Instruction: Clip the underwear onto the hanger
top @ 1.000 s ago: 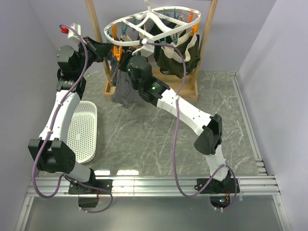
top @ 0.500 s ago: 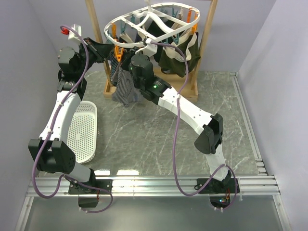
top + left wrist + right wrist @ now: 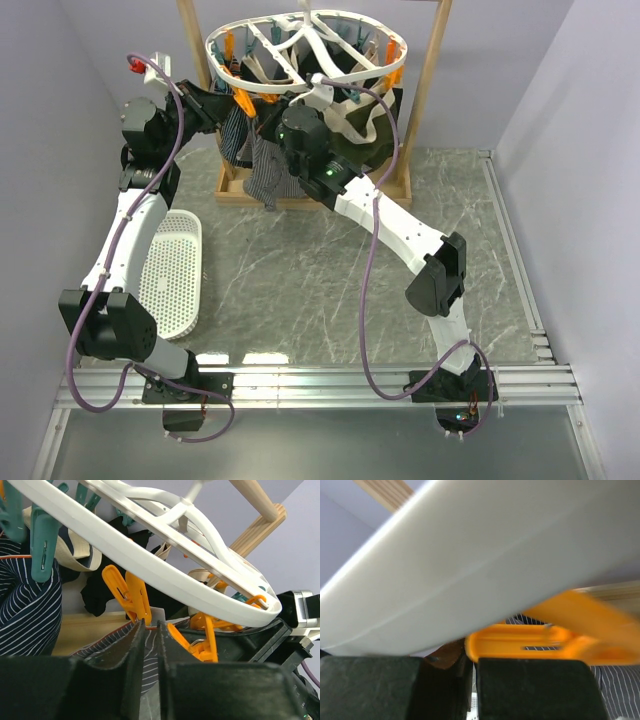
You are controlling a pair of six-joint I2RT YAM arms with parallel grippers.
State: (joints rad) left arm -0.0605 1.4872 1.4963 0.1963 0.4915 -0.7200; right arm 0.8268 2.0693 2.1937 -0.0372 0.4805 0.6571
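Observation:
The white oval hanger [image 3: 305, 50] hangs from the wooden frame, with orange and teal clips around its ring. My left gripper [image 3: 222, 108] is just opening at the waistband of the grey striped underwear [image 3: 262, 172], which hangs below the ring's left side. In the left wrist view the fabric [image 3: 150, 652] sits beyond the slightly parted fingers just under an orange clip [image 3: 131, 596] and the ring [image 3: 165, 575]. My right gripper [image 3: 272, 128] is close beside it, jaws nearly together on dark fabric. An orange clip [image 3: 530, 642] and the ring [image 3: 470, 555] lie right above its fingertips.
A dark olive pair with a cream waistband [image 3: 368, 128] hangs on the hanger's right side. A dark navy striped garment [image 3: 25, 610] hangs at the left. The wooden frame [image 3: 428, 90] has a base [image 3: 330, 195] on the table. A white mesh basket [image 3: 170, 270] lies at the left.
The hanger has swung left and levelled over the grippers. Both grippers have stayed at about the same height, closer under the ring's clips.

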